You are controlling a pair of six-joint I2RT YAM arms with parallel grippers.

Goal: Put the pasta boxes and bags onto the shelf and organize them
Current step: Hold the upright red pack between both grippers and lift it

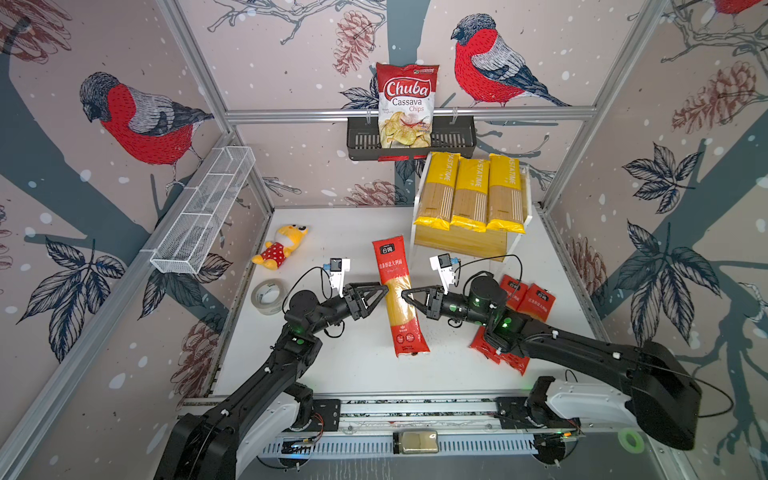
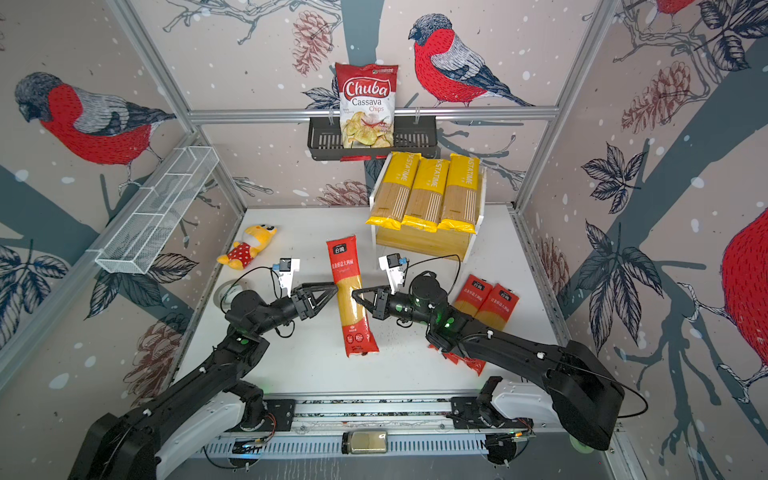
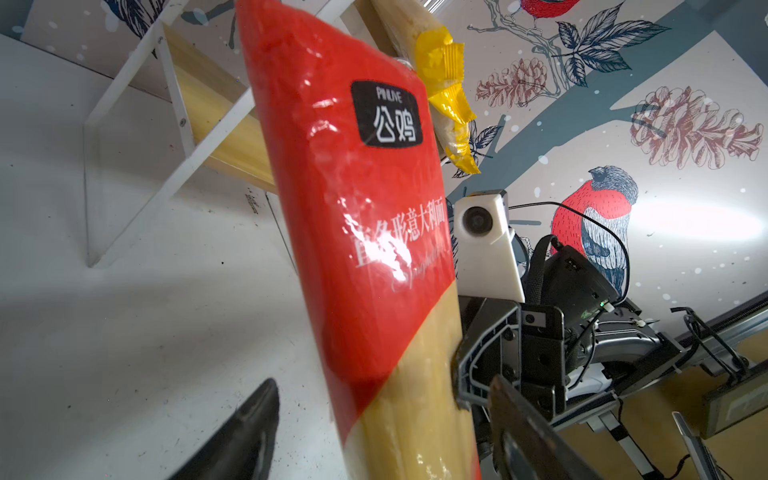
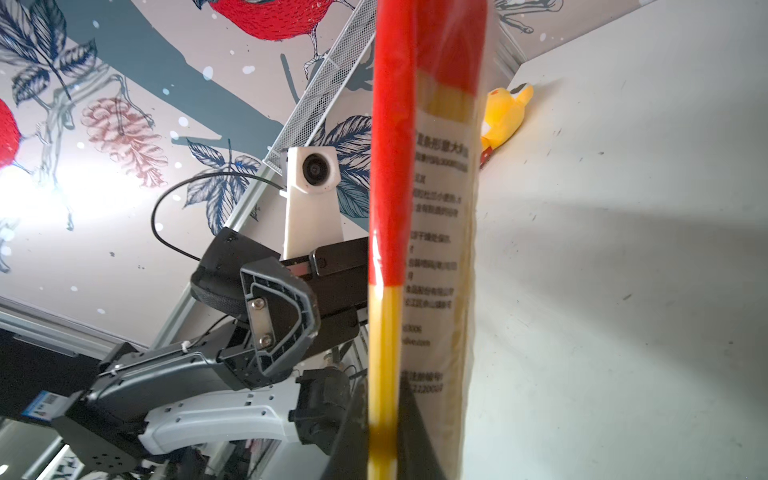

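light: bright, even, from overhead
shadows: soft arm shadows on white table [image 1: 357,370]
glare: streaks on red packet [image 3: 374,249] film; blown-out wall patches in both wrist views
blur: close packet surface soft, right wrist view
distortion: wide-angle bending at frame edges

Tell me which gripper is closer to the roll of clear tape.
Left. The left gripper is at the red packet's left edge, on the tape roll's side. The right gripper, shut on that packet, is across it, farther off.
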